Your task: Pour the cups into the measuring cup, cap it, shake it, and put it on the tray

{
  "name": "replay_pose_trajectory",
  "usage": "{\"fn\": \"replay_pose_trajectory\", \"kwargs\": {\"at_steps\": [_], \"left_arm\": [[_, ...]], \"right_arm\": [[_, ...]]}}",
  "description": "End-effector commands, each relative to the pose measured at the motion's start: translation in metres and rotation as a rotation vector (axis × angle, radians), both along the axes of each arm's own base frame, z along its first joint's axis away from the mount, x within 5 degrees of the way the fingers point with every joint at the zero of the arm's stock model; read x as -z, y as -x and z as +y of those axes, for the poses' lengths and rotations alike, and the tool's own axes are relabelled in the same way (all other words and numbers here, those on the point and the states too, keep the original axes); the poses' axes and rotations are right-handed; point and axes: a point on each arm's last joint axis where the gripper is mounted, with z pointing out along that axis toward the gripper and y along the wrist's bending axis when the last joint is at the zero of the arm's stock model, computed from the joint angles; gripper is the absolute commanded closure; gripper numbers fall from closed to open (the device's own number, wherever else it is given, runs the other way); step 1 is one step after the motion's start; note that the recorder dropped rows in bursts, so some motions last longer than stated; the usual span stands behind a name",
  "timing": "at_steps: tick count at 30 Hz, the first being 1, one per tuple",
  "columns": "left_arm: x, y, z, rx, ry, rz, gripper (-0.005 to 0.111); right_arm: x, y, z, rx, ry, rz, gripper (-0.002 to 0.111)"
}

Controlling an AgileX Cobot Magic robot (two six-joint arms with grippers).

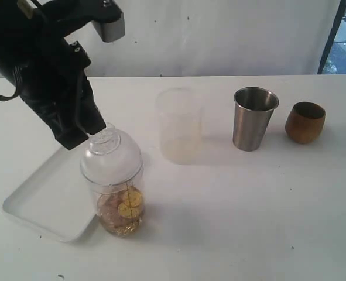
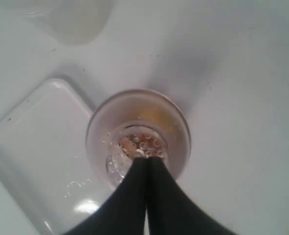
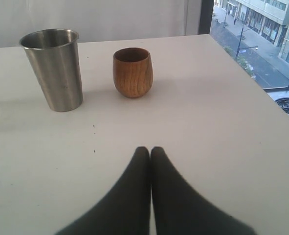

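The clear measuring cup (image 1: 114, 184) stands on the table against the white tray's (image 1: 41, 196) edge. It wears a clear domed cap and holds gold and brown pieces at its bottom. My left gripper (image 1: 85, 133) is shut just above the cap's top, nothing visibly between its fingers; in the left wrist view its tips (image 2: 146, 159) sit over the cup's (image 2: 176, 132) middle, the tray (image 2: 32, 142) beside it. The steel tumbler (image 1: 253, 119) and brown cup (image 1: 305, 122) stand upright at the back right. My right gripper (image 3: 150, 149) is shut over bare table, short of tumbler (image 3: 54, 68) and brown cup (image 3: 132, 72).
A frosted translucent cup (image 1: 178, 126) stands between the measuring cup and the tumbler; in the left wrist view the frosted cup (image 2: 76, 19) shows beyond the tray. The table's right edge (image 3: 261, 93) drops off near a window.
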Motion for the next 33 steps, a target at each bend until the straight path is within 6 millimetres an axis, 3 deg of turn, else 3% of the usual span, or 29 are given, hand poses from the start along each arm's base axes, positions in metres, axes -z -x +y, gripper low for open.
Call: {"fn": "replay_pose_trajectory", "kwargs": {"at_steps": [1,13,26,33], "left_arm": [[0.005,-0.006,-0.003,0.004,-0.026,-0.028,0.107],[0.021,-0.017,-0.011,-0.001,-0.05,-0.001,0.107],[0.024,-0.018,-0.012,0.002,-0.061,0.012,0.107],[0.04,-0.023,-0.018,0.005,-0.092,0.075,0.107]], "right_arm": [[-0.001,0.0,-0.001,0.01,0.001,-0.012,0.108],[-0.001,0.0,-0.001,0.01,0.001,-0.012,0.108],[-0.001,0.0,-0.001,0.01,0.001,-0.012,0.108],[-0.001,0.0,-0.001,0.014,-0.015,-0.013,0.108]]}}
